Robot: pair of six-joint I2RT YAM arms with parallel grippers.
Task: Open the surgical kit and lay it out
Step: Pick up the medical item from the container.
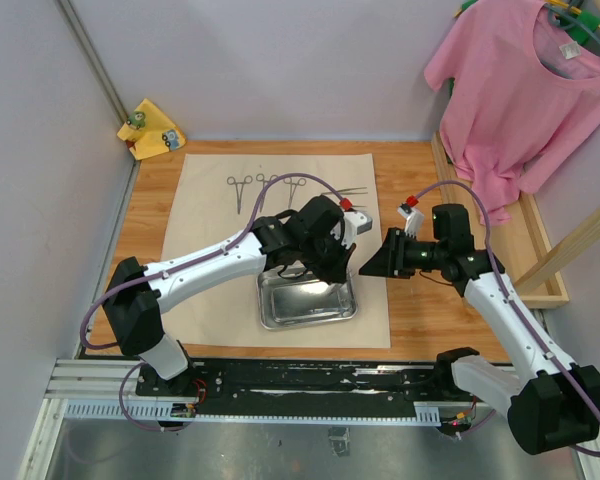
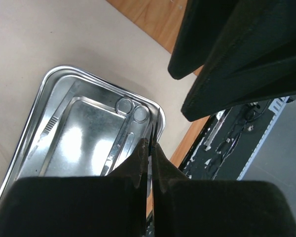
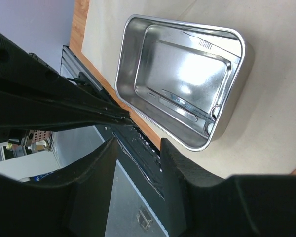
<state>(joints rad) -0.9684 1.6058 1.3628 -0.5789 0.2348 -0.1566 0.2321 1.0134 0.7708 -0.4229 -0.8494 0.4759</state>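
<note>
Two robot arms meet over an unwrapped surgical kit. The left gripper (image 2: 150,145) is clenched, its two fingers (image 2: 133,173) pressed flat together just above the far right corner of the steel tray (image 2: 54,74). A thin bright strip shows in the seam between them, but the left wrist view does not make clear what it is.

The right gripper (image 3: 138,143) stands released, its two fingers (image 3: 106,163) parted with a clear gap. Nothing is held between them. From above, its fingertips point at the tip of the left gripper, close beside it, at the tray's right edge.

One beige cloth wrap (image 1: 210,290) lies spread flat on the wooden table (image 1: 420,300), and the single tray sits on its near half.

Three ring-handled forceps (image 1: 242,187) lie in a row near the far edge of the cloth. A fourth forceps (image 2: 139,114) rests inside the tray, its two rings in the near right corner. One ribbed tweezer (image 2: 49,126) lies along the tray's opposite long side.

More slim tweezers (image 1: 348,190) lie on the cloth to the right of the forceps row, too fine to count from above.

One pink T-shirt (image 1: 520,90) hangs at the far right. One small yellow cloth (image 1: 152,128) sits in the far left corner.
</note>
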